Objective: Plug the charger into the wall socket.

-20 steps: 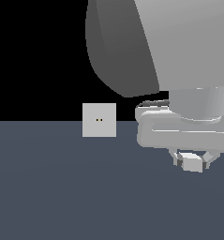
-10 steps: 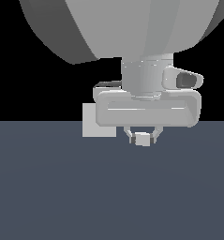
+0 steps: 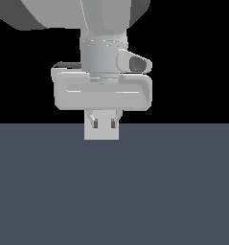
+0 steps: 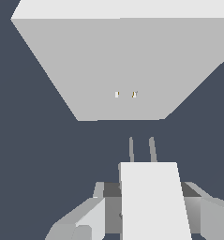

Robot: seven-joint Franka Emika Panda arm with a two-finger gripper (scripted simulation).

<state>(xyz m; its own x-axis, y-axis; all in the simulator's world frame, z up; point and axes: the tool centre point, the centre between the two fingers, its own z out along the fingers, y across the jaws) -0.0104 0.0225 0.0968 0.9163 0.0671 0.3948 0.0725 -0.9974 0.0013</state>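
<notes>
The gripper [image 3: 103, 124] hangs low over the dark slate-blue worktop [image 3: 114, 191], its pale grey body broad across the middle of the exterior view, and its two short fingers [image 3: 94, 122] are closed narrowly on the charger [image 4: 153, 201], a plain white-grey block clamped between them. In the wrist view the charger juts forward out of the gripper, with the finger pads [image 4: 92, 218] pressing its sides, and two thin grey prongs [image 4: 141, 149] stick out from its front end. Straight ahead of those prongs stands the wall socket [image 4: 123, 65], a flat light-grey square panel, upright on the worktop, with two tiny yellowish holes [image 4: 125, 94] at its centre. The prong tips stop short of the panel's face; a strip of dark worktop shows between them and the socket's lower edge, so charger and socket are near but apart. The prongs sit roughly in line with the two holes, shifted slightly to one side. In the exterior view the socket [image 3: 102, 135] lies directly behind the gripper, only its lower part showing beneath the fingers, and the charger cannot be told from it there, since both are the same pale tone.
</notes>
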